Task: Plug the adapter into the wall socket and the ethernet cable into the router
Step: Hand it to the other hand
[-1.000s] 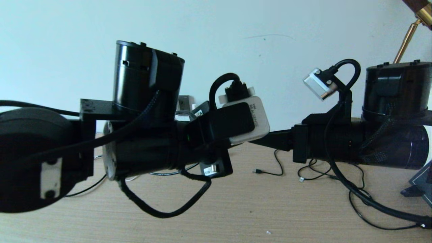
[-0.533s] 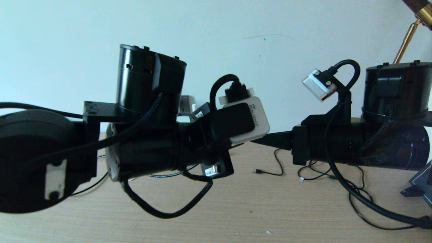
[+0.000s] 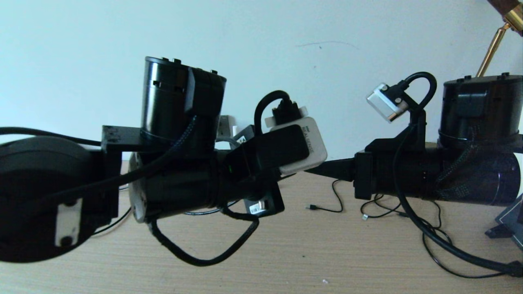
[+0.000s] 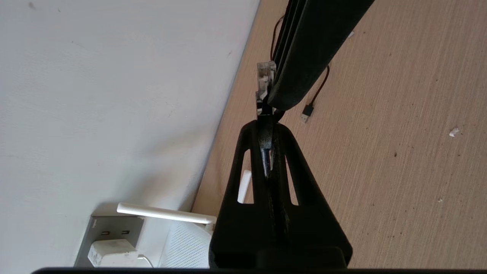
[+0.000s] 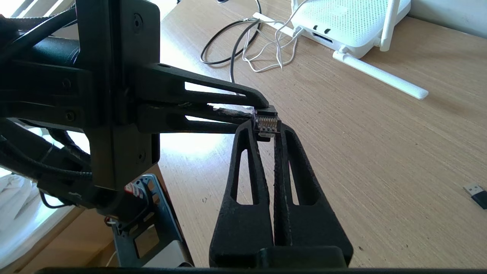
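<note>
Ethernet cable (image 5: 266,123): plug pinched mid-air above the desk (image 5: 380,160) between my left tool (image 5: 258,106) and right tool (image 5: 266,131), both clenched on it. Adapter (image 4: 108,253) sits in wall socket (image 4: 110,232). Handover step; next, carry plug to router (image 5: 346,23) ports.

Counter (image 5: 380,160): pale wood-grain laminate, matt, finely lined. Right claw (image 5: 271,131) fingers: matt black plastic, rough-edged. Ethernet cable (image 5: 265,122) plug between them: clear glossy plastic. Router (image 5: 342,23) beyond the claw: white matt plastic, perforated top.
</note>
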Motion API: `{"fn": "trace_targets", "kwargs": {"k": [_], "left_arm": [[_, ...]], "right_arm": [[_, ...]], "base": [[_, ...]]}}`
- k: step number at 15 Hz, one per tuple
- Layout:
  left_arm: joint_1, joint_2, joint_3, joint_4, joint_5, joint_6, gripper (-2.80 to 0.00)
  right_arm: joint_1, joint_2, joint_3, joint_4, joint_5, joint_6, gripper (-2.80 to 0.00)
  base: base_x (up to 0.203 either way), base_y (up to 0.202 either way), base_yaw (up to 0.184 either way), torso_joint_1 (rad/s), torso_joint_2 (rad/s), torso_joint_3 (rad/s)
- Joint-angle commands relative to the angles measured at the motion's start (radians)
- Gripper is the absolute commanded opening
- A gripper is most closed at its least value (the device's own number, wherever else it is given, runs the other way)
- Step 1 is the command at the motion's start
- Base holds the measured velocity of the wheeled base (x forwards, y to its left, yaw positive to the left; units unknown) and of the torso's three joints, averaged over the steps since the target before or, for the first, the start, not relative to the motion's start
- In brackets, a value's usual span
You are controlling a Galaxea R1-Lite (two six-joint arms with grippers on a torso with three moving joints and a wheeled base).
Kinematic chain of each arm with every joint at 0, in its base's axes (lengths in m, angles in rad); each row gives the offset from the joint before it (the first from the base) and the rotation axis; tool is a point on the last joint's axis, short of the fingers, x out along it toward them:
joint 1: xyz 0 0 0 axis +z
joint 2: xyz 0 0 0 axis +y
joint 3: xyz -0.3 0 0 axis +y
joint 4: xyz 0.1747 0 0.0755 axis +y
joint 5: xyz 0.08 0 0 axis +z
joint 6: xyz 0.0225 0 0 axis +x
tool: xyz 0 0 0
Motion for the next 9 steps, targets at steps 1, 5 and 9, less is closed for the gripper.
{"fn": "trace_targets", "kwargs": {"k": [1,5,9], "left_arm": [[0.0,0.001,0.001,-0.001,0.001,0.005,-2.7],[-0.004,-0.001,0.005,-0.001,0.001,-0.009,0.0],[-0.004,-0.069,0.06,0.002,0.003,-0.005,0.0]], "right_arm": [[-0.001,-0.002,0.0,-0.002,0.002,0.001,-2.8],[-0.001,-0.002,0.0,-0.002,0.001,0.003,-2.8],[0.0,-0.006,0.007,-0.001,-0.002,0.056,-2.8]], "base": [[0.0,0.0,0.0,0.0,0.0,0.0],[0.0,0.0,0.0,0.0,0.0,0.0],[0.0,0.0,0.0,0.0,0.0,0.0]]}}
